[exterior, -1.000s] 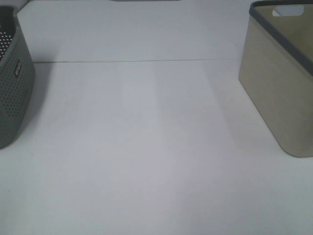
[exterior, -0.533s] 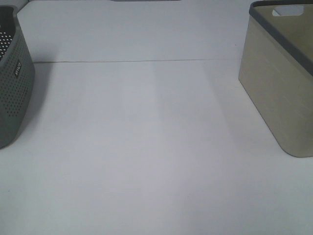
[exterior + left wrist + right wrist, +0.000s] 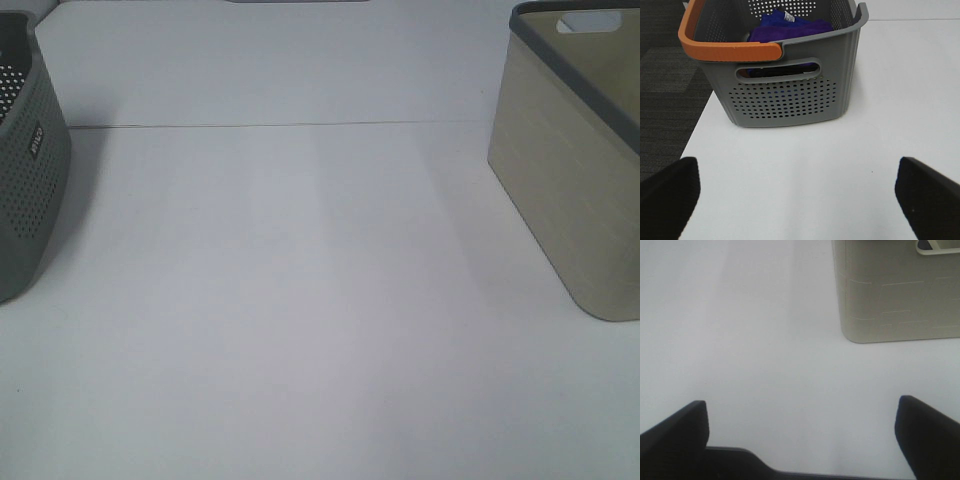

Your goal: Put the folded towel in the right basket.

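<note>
Exterior high view: white table [image 3: 300, 300], wide bare span across the middle. Right basket [image 3: 560, 190], beige with a dark rim, at 3 o'clock, cut by the frame edge; perforated grey basket [image 3: 25, 180] at 9 o'clock, also cut off.

Folded towel: not visible in any view.

Left gripper [image 3: 800, 192]: jaws spread wide, nothing between, facing the grey basket with its orange handle [image 3: 727, 47]; purple cloth [image 3: 790, 27] inside.

Right gripper [image 3: 802, 432]: jaws apart, empty, beige basket just ahead.

Grey basket's small label: unreadable.
</note>
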Controlling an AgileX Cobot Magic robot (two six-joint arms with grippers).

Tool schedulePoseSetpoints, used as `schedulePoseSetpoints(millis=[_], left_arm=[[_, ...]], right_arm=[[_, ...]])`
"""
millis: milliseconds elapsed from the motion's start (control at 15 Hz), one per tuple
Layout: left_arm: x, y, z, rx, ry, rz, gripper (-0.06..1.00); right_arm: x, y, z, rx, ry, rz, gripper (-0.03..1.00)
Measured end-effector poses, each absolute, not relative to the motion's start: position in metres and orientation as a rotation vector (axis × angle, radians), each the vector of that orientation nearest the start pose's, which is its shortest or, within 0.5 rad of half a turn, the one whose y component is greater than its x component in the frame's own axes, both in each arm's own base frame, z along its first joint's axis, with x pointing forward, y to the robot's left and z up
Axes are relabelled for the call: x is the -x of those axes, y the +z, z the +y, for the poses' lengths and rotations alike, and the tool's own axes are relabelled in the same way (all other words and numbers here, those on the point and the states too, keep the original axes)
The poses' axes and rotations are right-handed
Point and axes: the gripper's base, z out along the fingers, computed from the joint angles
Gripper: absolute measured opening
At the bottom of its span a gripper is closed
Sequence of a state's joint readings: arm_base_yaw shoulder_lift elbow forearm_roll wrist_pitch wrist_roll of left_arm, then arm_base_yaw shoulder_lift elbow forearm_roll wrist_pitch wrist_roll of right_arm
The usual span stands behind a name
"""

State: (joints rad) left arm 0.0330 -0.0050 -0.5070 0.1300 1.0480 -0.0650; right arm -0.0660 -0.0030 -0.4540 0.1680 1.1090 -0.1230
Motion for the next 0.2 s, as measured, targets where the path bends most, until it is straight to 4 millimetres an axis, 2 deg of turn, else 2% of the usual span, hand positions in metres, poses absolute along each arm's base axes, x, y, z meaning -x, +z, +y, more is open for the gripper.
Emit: schedulePoseSetpoints(millis=[200], left_arm=[[0.0067,0.2808,0.0100,0.105,0.135,2.013,0.99]], right_arm=[[0.0022,0.2616,0.0138,0.069,0.093,2.123,0.96]])
